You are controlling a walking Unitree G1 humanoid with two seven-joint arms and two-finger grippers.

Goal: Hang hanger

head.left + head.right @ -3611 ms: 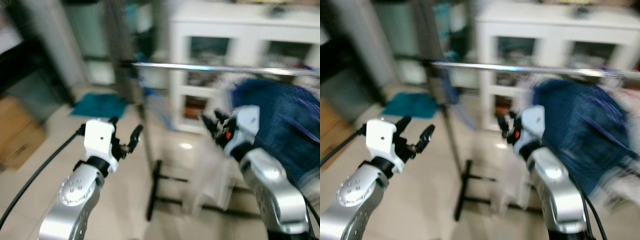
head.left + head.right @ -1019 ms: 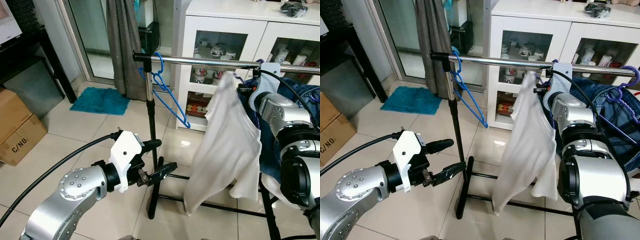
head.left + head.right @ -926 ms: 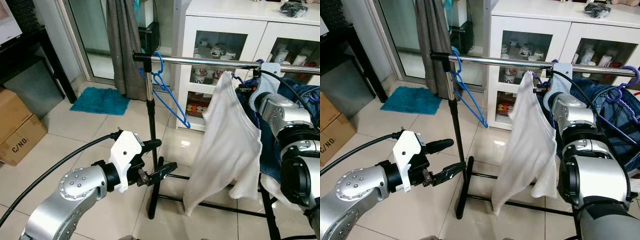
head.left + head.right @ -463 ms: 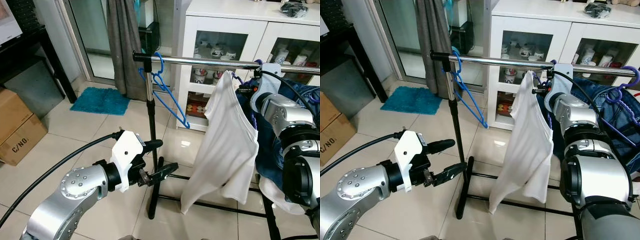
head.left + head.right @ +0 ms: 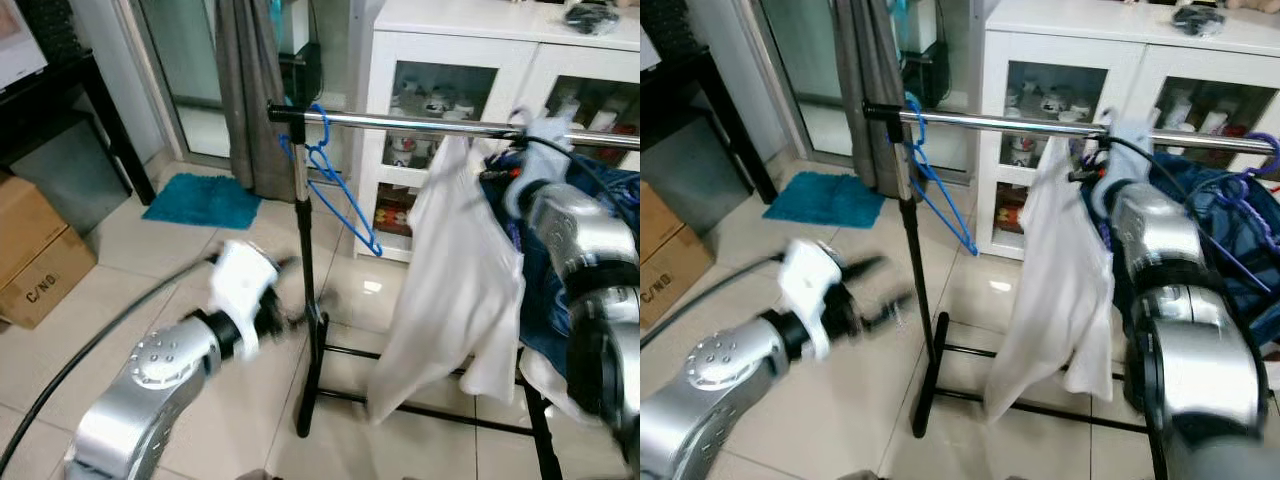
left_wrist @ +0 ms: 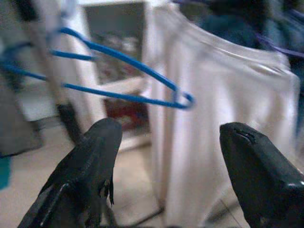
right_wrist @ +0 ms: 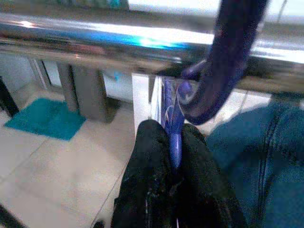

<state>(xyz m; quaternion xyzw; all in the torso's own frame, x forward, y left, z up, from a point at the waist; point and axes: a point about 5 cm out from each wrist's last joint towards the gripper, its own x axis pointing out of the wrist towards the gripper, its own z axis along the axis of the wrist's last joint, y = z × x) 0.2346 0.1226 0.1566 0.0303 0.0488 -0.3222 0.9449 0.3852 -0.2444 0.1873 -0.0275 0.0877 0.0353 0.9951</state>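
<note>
Across the tiled floor: a white cabinet with glass doors at the back, and before it a clothes rack with a chrome rail on a black post. Hung along the rail: a blue hanger, bare, near the post; a white shirt at mid-rail; a denim garment beyond it.

Right hand up at the rail beside the shirt's collar, fingers pinched on the neck of a purple hanger. Hook of that hanger already curled over the rail, judging by the right wrist view, so apparently close to done, with release remaining.

Left hand low and forward near the post, blurred in the head views, fingers spread wide with nothing between them; bare blue hanger and shirt ahead of it.

Risks, as a guess: hook not fully seated, so letting go could drop shirt and hanger; pulling back with fingers not fully parted could drag the hook off the rail; a swinging shirt could snag the left hand.

Writing: black lettering on a cardboard box at the left edge, reading "C/NO.".
</note>
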